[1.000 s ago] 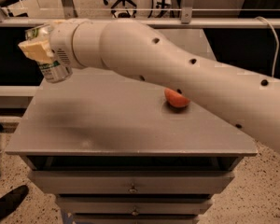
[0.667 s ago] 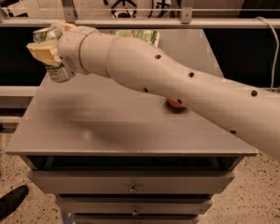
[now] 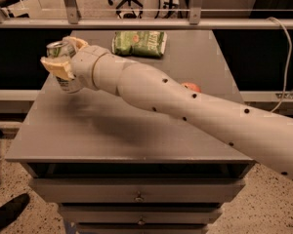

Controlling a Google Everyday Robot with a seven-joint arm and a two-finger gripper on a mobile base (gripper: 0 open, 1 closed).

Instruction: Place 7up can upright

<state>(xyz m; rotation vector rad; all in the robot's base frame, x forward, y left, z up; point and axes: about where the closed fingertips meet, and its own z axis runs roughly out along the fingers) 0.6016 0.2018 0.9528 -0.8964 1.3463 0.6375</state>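
Observation:
The 7up can [image 3: 63, 67] is a silvery can with a shiny top, held nearly upright, tilted a little. My gripper [image 3: 62, 58] is shut on it, its tan fingers [image 3: 56, 67] wrapped around the can's upper part. It is at the left edge of the grey table [image 3: 102, 130], and the can's base looks at or just above the tabletop. The cream arm [image 3: 185, 106] reaches in from the lower right across the table.
A green crinkly snack bag [image 3: 139, 43] lies at the table's far middle. A red-orange fruit [image 3: 191, 87] sits right of centre, mostly hidden behind the arm. Drawers [image 3: 136, 196] front the table. A railing and an office chair stand behind.
The gripper with the can has come down lower at the table's left side. The snack bag has come into view, and the arm now hides most of the fruit.

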